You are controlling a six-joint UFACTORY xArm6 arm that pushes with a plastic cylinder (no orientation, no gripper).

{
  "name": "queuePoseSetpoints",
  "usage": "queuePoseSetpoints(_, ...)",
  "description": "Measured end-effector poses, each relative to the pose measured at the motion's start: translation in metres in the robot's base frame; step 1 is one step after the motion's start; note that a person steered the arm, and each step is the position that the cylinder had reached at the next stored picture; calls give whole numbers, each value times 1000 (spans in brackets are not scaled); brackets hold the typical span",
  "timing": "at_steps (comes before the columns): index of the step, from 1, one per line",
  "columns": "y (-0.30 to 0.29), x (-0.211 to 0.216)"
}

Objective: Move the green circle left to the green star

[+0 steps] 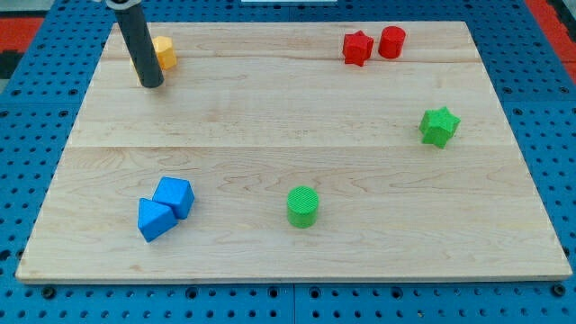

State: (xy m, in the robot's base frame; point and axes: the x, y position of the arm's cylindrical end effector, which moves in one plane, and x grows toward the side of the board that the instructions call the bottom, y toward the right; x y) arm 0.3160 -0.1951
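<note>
The green circle (303, 206) is a short green cylinder standing at the lower middle of the wooden board (288, 117). The green star (438, 126) sits near the board's right edge, up and to the right of the circle. My tip (150, 85) is at the view's upper left, far from both green blocks, in front of yellow that shows on both sides of the rod.
A red star (357, 48) and a red cylinder (391, 41) sit side by side at the top right. Two blue blocks (174, 196) (154, 220) touch each other at the lower left. A blue pegboard (36, 108) surrounds the board.
</note>
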Motion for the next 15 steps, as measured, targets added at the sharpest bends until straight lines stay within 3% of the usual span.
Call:
queuePoseSetpoints(1,5,27)
queuePoseSetpoints(3,107,111)
queuePoseSetpoints(5,108,213)
queuePoseSetpoints(6,116,232)
queuePoseSetpoints(8,232,241)
queuePoseSetpoints(9,232,218)
queuePoseSetpoints(11,268,235)
queuePoseSetpoints(12,269,184)
queuePoseSetpoints(15,328,125)
